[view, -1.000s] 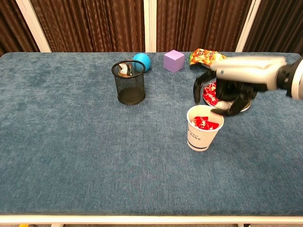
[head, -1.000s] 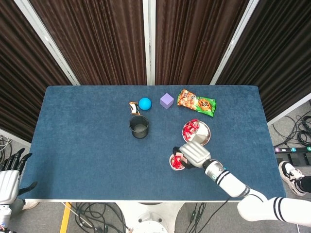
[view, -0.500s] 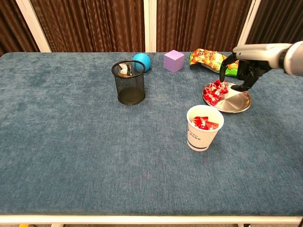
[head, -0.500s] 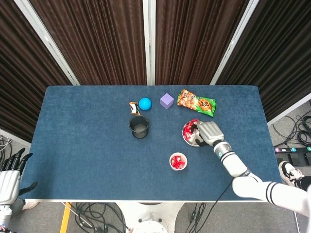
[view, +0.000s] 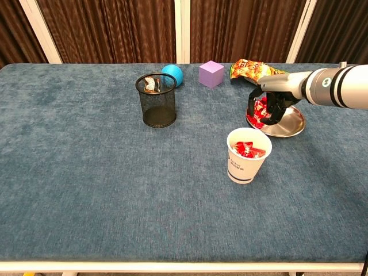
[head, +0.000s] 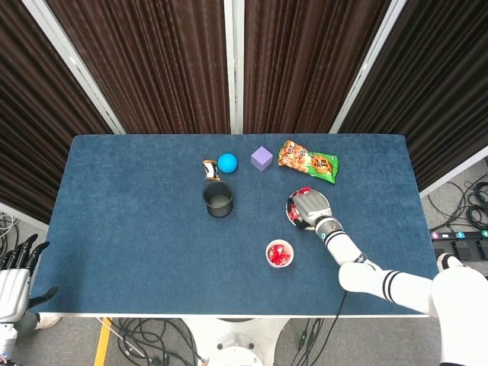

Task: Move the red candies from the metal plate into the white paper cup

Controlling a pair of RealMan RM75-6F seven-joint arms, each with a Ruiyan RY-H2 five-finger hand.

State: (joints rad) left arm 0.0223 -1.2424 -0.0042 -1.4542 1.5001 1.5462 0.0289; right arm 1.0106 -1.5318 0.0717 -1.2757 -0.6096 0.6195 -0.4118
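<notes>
Right hand [view: 268, 103] lowered, fingers curled downward (grasp unclear), left hand [head: 14, 274] idle

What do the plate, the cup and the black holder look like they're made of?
Plate: polished metal, judging by its mirror-like silver sheen. Cup: white paper, matte, with a rolled rim and faint print. Black holder: wire mesh, probably metal; the table cloth shows through its wall.

1. Evenly and brightly lit from overhead; soft, short shadows only.
2. Faint sheen on the round metal plate [view: 290, 122], just right of the right hand's fingers [view: 270, 109].
3. Sharp throughout, no motion blur; mild wide-angle bending toward frame edges.
</notes>
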